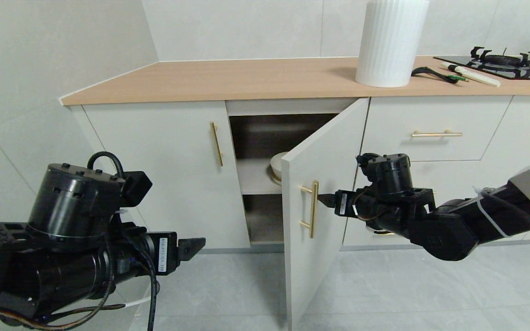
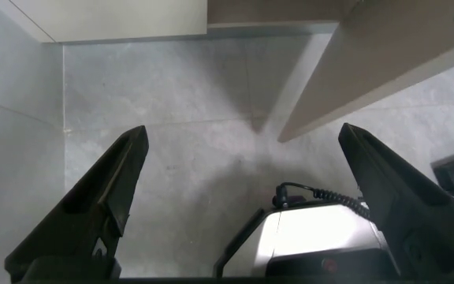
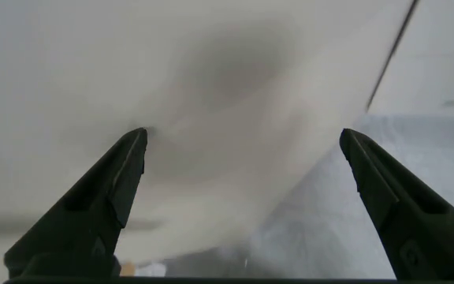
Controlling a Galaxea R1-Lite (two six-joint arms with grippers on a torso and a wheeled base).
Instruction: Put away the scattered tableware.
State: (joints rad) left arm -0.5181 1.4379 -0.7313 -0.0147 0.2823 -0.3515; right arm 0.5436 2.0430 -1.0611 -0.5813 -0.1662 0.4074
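Observation:
A pale bowl [image 1: 278, 168] rests on the upper shelf inside the open cabinet, partly hidden by the white cabinet door [image 1: 327, 147], which is swung outward. My right gripper [image 1: 325, 200] is open at the door's outer face, its tips right beside the gold handle [image 1: 313, 209]. In the right wrist view the gripper [image 3: 243, 189] has its fingers wide apart with the white door face [image 3: 211, 79] close ahead. My left gripper [image 1: 193, 248] hangs low to the left of the cabinet, open and empty. In its wrist view that gripper [image 2: 243, 189] faces the grey floor and the door's lower edge [image 2: 392, 63].
On the wooden counter [image 1: 223, 80] stand a tall white ribbed vase [image 1: 391, 41], a white-handled utensil [image 1: 472, 74] and a black one [image 1: 433, 73], with a gas hob [image 1: 509, 62] at far right. The left cabinet door [image 1: 164, 170] is closed. Grey tiled floor lies below.

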